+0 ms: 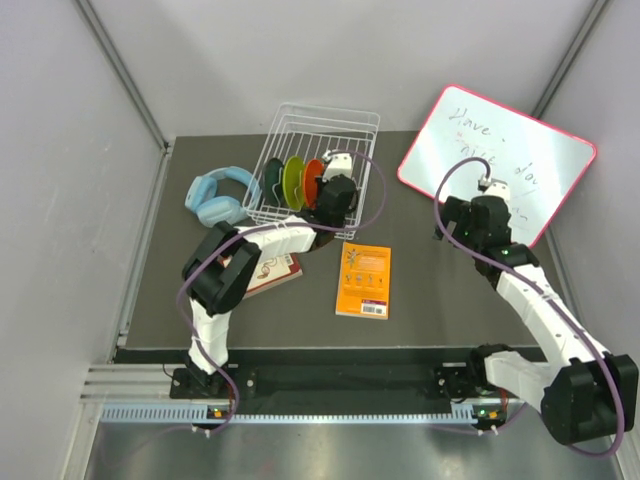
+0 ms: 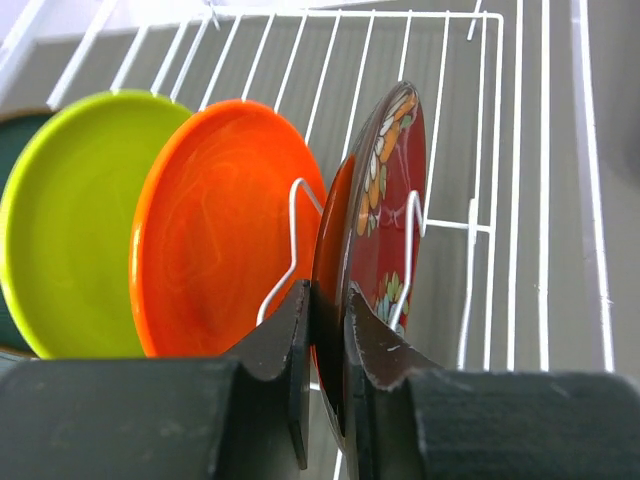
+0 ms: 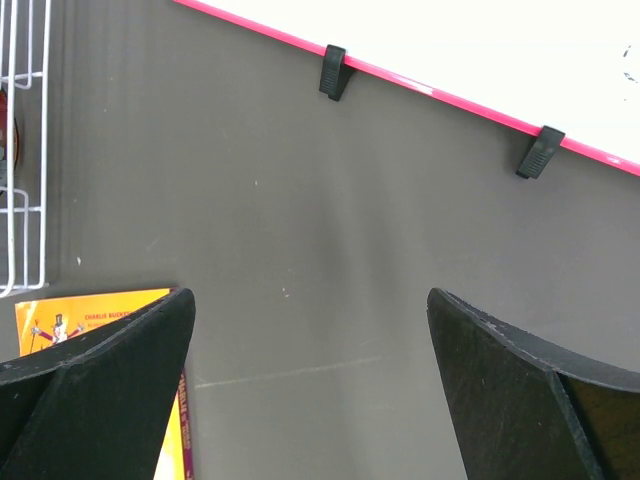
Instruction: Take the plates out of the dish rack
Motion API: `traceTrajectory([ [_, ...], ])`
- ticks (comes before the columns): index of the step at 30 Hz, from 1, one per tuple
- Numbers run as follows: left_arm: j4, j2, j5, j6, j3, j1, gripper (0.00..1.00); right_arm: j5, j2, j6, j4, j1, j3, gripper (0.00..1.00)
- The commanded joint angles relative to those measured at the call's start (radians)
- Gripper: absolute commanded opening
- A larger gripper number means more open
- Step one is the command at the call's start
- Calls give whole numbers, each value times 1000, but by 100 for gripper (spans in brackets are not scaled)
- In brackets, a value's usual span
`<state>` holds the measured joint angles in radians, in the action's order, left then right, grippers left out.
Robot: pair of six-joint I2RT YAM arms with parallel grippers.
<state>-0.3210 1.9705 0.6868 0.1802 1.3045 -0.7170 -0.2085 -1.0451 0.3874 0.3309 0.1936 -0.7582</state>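
The left gripper [image 2: 328, 300] has its jaws clamped on the rim of the dark red floral plate [image 2: 385, 190]. The plate stands upright in the end slot of the dish rack [image 1: 300, 108], just beside the orange plate [image 2: 220, 230]. Draw the plate straight out in its own plane, without twisting, so its edge clears the wire dividers [image 2: 292, 225] and does not drag the orange plate, then set it flat on the bench [image 3: 300, 200]. The right gripper [image 3: 310, 295] hangs over the bench well apart from the rack, jaws wide apart and holding nothing.
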Motion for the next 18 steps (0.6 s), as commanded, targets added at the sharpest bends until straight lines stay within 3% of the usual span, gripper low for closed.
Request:
traceTrajectory([
  [1,-130,-18,166,-139,94,-42,0,-9,49,10,-3,6,3,100],
  [12,-78,-169,220,-212,116,-52,0,1,128,28,34,6,10,100],
  [18,59,-336,134,-127,75,-52,0,83,186,44,16,6,25,100],
])
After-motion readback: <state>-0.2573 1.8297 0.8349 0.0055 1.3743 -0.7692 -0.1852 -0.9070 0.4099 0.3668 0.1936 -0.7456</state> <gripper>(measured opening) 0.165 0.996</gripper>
